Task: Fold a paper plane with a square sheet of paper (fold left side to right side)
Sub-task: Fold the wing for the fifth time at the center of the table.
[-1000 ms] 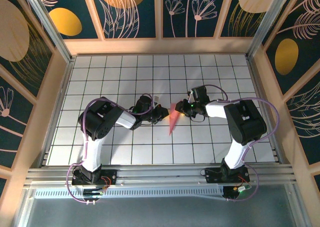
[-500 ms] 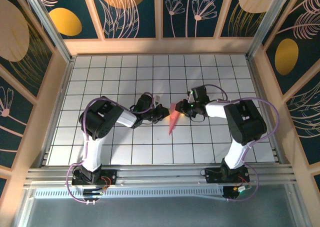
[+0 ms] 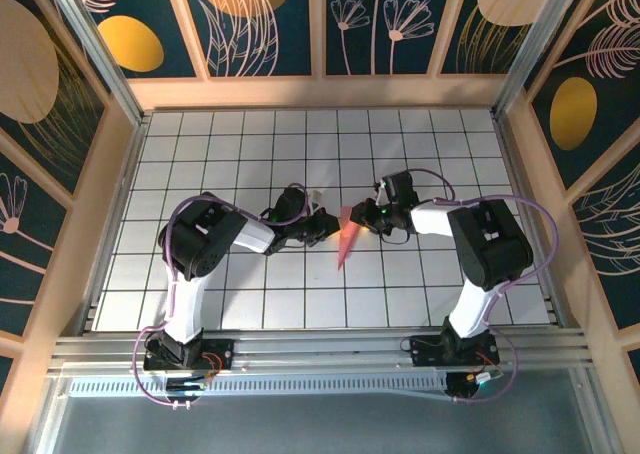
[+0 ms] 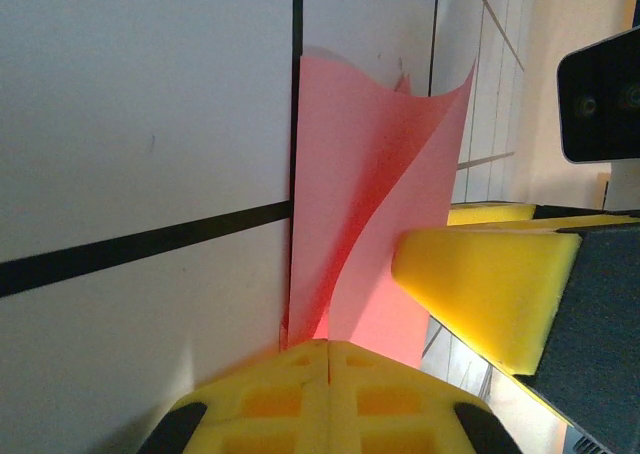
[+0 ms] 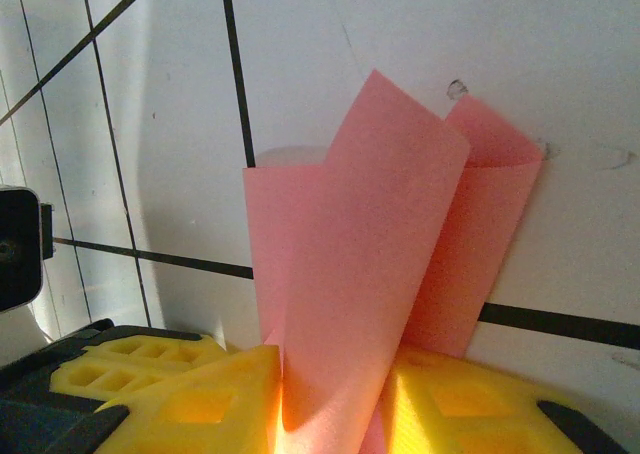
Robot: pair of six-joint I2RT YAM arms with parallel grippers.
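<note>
The paper plane [image 3: 346,236] is lying near the middle of the table [image 3: 250,154], between the two grippers, showing as a slim salmon-pink wedge of folded paper. In the top view its long axis is running from the far side to the near side, tilting slightly. Its sharp tip is pointing toward the arms' bases and a little to the left, and its wider end is facing away from them.

Seen from the right wrist, the plane [image 5: 360,274] is standing up off the surface as two overlapping flaps, one curling softly in front of the other. The paper is thin, matte and unmarked. Seen from the left wrist, the plane [image 4: 360,194] is glowing a brighter red where light is passing through a single layer. The table is showing smooth white square tiles parted by thin black lines.

The right gripper [image 3: 366,217] is gripping the wider end of the plane, the paper passing down between its yellow foam fingers [image 5: 200,399]. The left gripper [image 3: 326,226] is sitting just beside the plane's left edge with its yellow pads [image 4: 270,394] pressing together. The paper is reaching those pads, but whether a layer is being pinched between them cannot be told.
</note>
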